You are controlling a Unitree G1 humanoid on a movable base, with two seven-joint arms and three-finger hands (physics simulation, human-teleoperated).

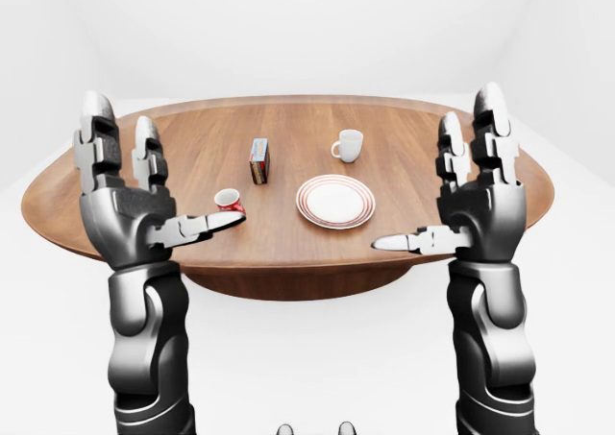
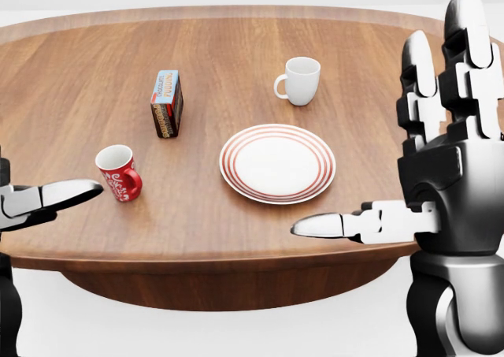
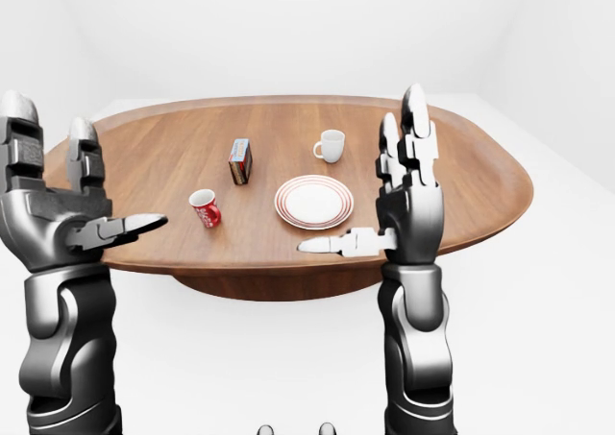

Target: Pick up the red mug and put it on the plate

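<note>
Ideally the spread left hand [image 1: 144, 200] wraps the red mug [image 2: 119, 172] squarely before lifting it right toward the plate [image 2: 277, 163].

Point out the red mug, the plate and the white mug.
red mug [image 2: 120, 173], head view, on its patterned side.
plate [image 2: 277, 164], head view, on its bare white centre.
white mug [image 2: 302, 81], head view, on its outer wall.
</note>
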